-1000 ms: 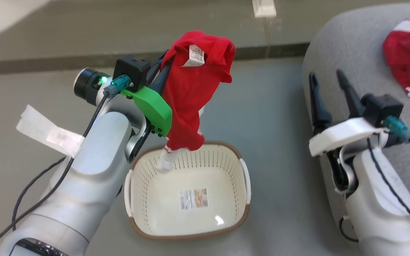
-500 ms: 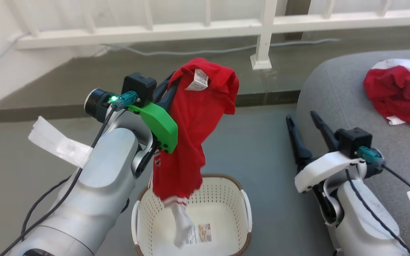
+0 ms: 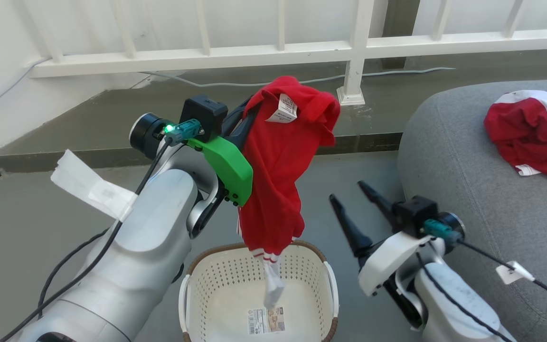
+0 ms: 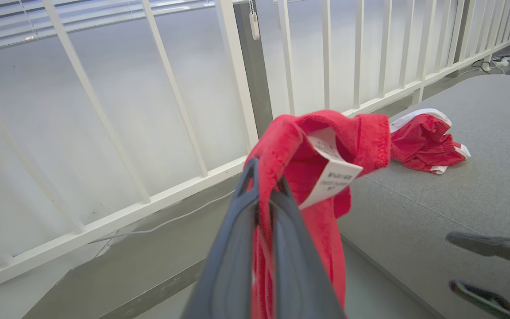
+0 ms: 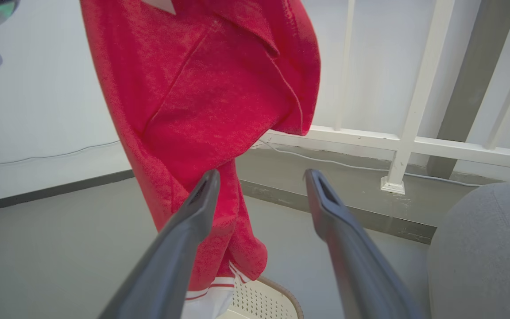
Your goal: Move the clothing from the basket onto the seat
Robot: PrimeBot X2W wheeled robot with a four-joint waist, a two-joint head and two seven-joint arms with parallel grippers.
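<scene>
My left gripper (image 3: 250, 105) is shut on the top of a red garment of the clothing (image 3: 278, 166), which hangs with a white label showing. Its white-striped lower end dangles into the cream basket (image 3: 196, 266) on the floor. In the left wrist view the fingers (image 4: 261, 173) pinch the red fabric (image 4: 290, 133). My right gripper (image 3: 346, 191) stands open between basket and seat, close beside the hanging cloth (image 5: 202, 88). Another red garment (image 3: 530, 133) lies on the grey seat (image 3: 468, 180).
A white railing (image 3: 359, 47) runs along the back above a raised grey ledge (image 3: 112, 128), with a cable (image 3: 397, 73) lying on it. Grey floor (image 3: 26, 228) spreads to the left of the basket. The seat fills the right side.
The head camera has tilted up, bringing the railing into view. The held garment has risen, and its lower end hangs further over the basket. My right gripper has shifted left, away from the seat.
</scene>
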